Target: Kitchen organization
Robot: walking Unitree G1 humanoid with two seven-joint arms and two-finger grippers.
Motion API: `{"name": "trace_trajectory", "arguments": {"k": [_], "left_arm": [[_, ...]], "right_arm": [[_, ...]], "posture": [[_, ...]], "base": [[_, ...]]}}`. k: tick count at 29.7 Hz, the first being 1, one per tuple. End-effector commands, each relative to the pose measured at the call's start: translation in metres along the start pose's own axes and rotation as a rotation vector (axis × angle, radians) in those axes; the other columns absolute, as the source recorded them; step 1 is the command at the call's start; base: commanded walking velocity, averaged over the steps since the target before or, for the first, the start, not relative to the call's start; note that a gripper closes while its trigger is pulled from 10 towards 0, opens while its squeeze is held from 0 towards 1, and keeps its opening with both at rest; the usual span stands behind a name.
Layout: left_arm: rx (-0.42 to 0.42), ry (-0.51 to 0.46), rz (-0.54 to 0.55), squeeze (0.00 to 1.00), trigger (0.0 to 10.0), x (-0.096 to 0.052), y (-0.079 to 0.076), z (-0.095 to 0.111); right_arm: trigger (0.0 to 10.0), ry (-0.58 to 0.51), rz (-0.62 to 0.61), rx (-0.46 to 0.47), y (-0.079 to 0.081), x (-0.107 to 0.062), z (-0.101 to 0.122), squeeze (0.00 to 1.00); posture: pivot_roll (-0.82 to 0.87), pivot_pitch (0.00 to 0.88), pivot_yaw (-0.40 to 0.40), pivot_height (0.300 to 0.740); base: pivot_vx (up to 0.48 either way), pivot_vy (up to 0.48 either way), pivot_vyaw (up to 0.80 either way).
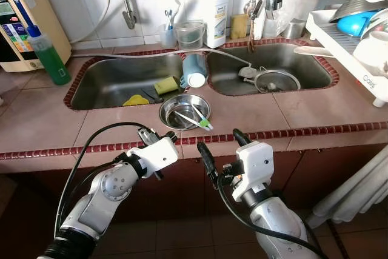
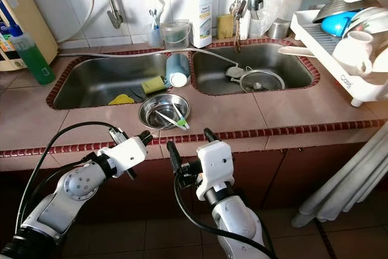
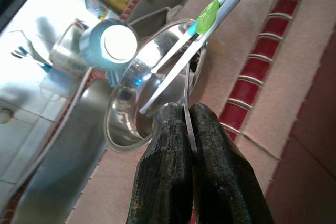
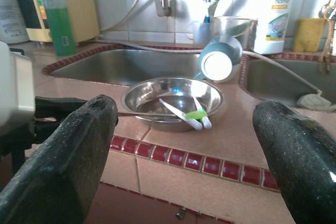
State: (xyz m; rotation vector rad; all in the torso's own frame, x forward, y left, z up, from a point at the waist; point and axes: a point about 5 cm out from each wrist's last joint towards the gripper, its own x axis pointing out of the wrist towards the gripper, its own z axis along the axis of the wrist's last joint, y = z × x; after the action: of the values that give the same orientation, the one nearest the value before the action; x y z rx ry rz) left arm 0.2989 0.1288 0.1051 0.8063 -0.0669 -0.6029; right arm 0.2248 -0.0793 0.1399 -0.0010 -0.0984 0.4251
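A steel bowl (image 1: 165,112) stands on the pink tiled counter between the two sinks, near the front edge. White tongs with a green band (image 1: 197,120) lie in it, handles over the rim. A blue cup (image 1: 194,70) lies on its side on the divider behind. My left gripper (image 1: 171,137) is at the counter's front edge just before the bowl, shut on a thin metal utensil (image 3: 187,103) whose far end reaches the bowl. My right gripper (image 1: 221,144) hovers open in front of the counter edge, to the right of the bowl.
The left sink (image 1: 109,77) holds a yellow sponge (image 1: 165,84) and a yellow cloth (image 1: 136,99). A strainer (image 1: 274,80) lies in the right sink. A green bottle (image 1: 48,56) stands at the left, a dish rack (image 1: 354,43) at the right, a white detergent bottle (image 1: 216,13) behind.
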Motion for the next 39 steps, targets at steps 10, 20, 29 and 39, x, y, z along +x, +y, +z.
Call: {"name": "trace_trajectory", "arguments": {"k": [10, 20, 29, 39], "left_arm": [[0.027, 0.089, 0.008, 0.0, 10.0, 0.002, -0.004, -0.012], [0.077, 0.107, 0.056, 0.0, 10.0, 0.003, 0.002, -0.015], [0.024, 0.057, -0.029, 0.0, 10.0, 0.0, -0.006, -0.011], [-0.017, 0.017, -0.087, 0.0, 10.0, -0.003, -0.01, -0.007]], "right_arm": [[10.0, -0.016, 0.002, 0.013, 0.003, 0.002, 0.003, 0.0], [10.0, -0.016, 0.001, 0.014, 0.002, 0.002, 0.003, 0.0], [10.0, -0.014, 0.004, 0.014, 0.002, 0.001, 0.003, 0.0], [10.0, -0.012, 0.01, 0.016, 0.002, 0.001, 0.003, 0.0]], "posture": [[-0.24, 0.022, 0.105, 0.74], [-0.24, 0.022, 0.105, 0.74], [-0.24, 0.026, 0.102, 0.74], [-0.24, 0.028, 0.098, 0.74]], "base": [[0.0, 0.0, 0.0], [0.0, 0.0, 0.0], [0.0, 0.0, 0.0], [0.0, 0.0, 0.0]]}}
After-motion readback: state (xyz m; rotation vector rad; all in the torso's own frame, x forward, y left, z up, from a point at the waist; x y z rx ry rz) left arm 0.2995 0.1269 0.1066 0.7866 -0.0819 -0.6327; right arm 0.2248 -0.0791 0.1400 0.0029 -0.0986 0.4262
